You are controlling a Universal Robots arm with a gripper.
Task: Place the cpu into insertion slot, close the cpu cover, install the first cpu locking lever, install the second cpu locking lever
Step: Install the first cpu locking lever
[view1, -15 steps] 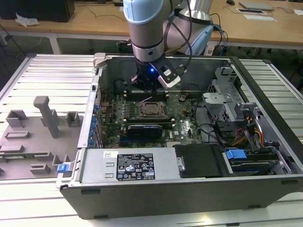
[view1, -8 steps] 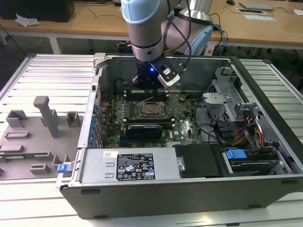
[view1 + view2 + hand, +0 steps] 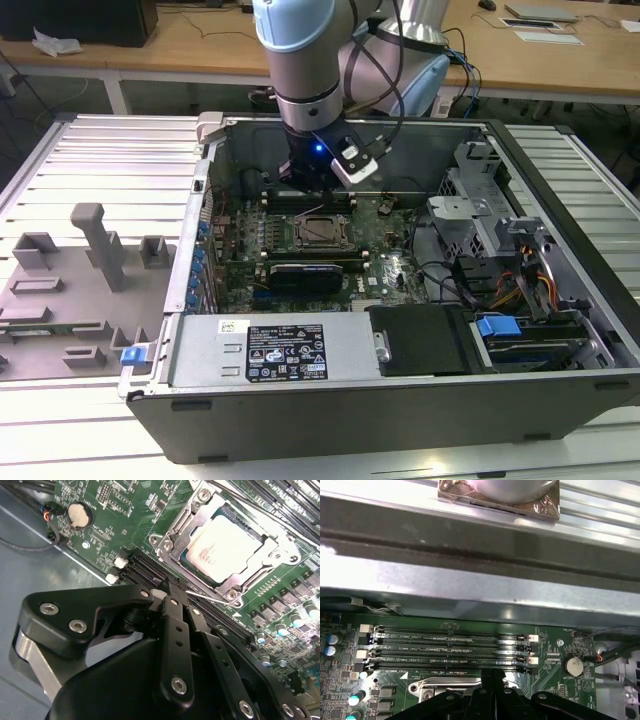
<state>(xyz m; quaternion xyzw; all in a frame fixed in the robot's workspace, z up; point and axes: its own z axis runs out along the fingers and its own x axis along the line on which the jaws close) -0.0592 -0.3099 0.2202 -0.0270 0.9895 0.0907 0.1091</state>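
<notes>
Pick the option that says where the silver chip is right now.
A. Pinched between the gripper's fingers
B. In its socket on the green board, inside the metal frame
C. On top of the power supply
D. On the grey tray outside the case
B: in the second wrist view the chip lies flat on the green board, with the silver metal frame lying down around its edges.

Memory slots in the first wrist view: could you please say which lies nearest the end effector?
The memory slot beside the insertion slot, farthest from the case wall.
</notes>
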